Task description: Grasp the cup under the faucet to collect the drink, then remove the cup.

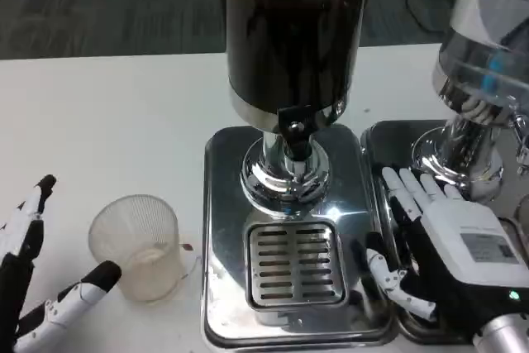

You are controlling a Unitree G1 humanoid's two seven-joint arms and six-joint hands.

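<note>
**Cup standing off to the side, apart from the tap**

Sitting upright on the white table (107,113) — the clear ribbed plastic cup (136,245), just left of the shiny chrome drip tray (223,229) and not under the black tap (293,126) of the tall dark drink dispenser (293,31). Carrying a little pale liquid at the bottom, by the look of it; a small reddish spot lying on the table just beside its base. Judging from the task: collecting apparently not yet begun and the cup still to be picked up, well clear of the slotted metal grille (296,264) where drips would be landing.

Moving in toward the cup at the lower left corner, the left hand (37,287) — open, grasping nothing, fingers spread, one black-tipped fingertip (106,272) just beside the cup's lower wall, whether touching or a hair apart being hard to tell. Spread wide enough to be flanking the cup rather than closing around it.

Resting flat on the right, the right hand (442,245) — loose, holding nothing, lying over the seam between the drip tray and the second chrome tray (388,134), below the neighbouring clear dispenser (488,64). Kept out of the way, seemingly idle.
</note>
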